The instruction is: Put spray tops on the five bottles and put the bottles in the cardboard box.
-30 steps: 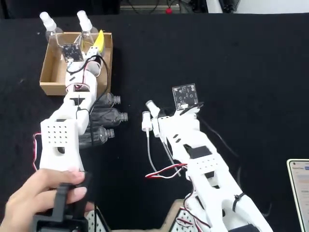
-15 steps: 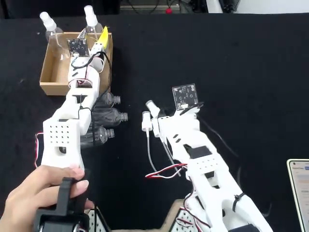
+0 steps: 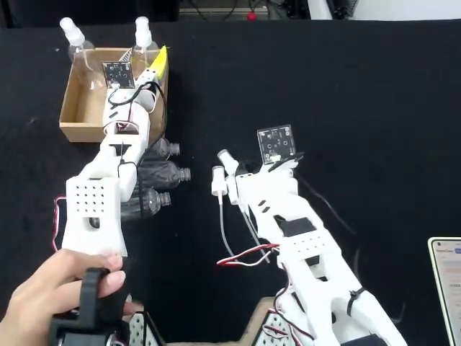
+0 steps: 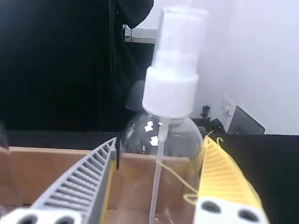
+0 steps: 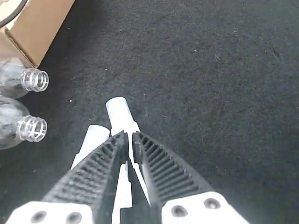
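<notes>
**High view:** the left gripper (image 3: 146, 56) stands over the far right corner of the cardboard box (image 3: 75, 132). Its jaws are part open round a clear bottle (image 3: 142, 43) with a white spray top (image 3: 142, 27), upright at the box's far wall. A second capped bottle (image 3: 73, 34) stands at the far left corner. Three open bottles (image 3: 164, 174) lie on their sides on the black bench (image 3: 360, 86), just beside the box. The right gripper (image 3: 229, 171) rests by two loose white tops (image 3: 219, 180). A hand (image 3: 50, 295) grips a black handle (image 3: 90, 303) at the near edge.

**Left wrist view:** a grey ribbed finger (image 4: 79, 182) and a yellow finger (image 4: 224, 177) flank the bottle's rounded shoulder.

**Right wrist view:** the ribbed jaws are narrowed to a slit over the two tops on the felt-like cloth, and two threaded necks lie near the box corner
</notes>
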